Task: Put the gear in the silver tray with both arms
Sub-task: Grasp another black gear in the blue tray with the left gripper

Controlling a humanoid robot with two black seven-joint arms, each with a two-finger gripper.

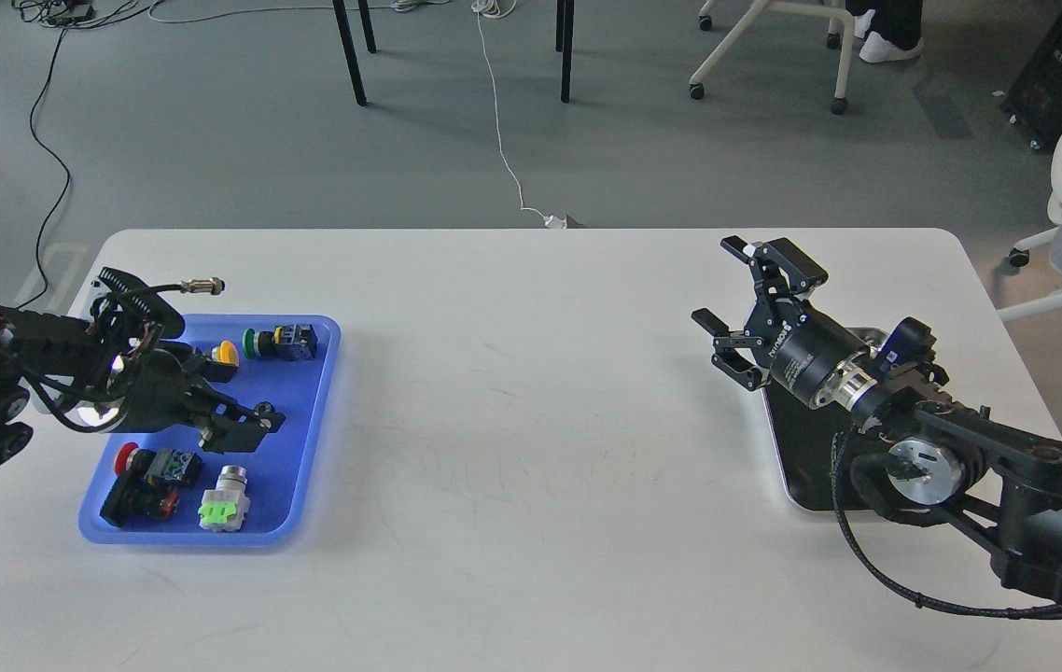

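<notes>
The gear (262,409) is a small black ring on the blue tray (302,467) at the left. My left gripper (251,420) lies low over that tray with its dark fingertips right at the gear. I cannot tell its fingers apart or whether they hold the gear. The silver tray (797,467) lies at the right, mostly hidden under my right arm, with only its dark bottom and left rim showing. My right gripper (719,301) is open and empty, raised above the table just left of the silver tray's far end.
The blue tray also holds a yellow button (225,353), a green button with a black block (281,342), a red button unit (139,476) and a silver and green switch (223,501). White table (531,420) lies between the trays.
</notes>
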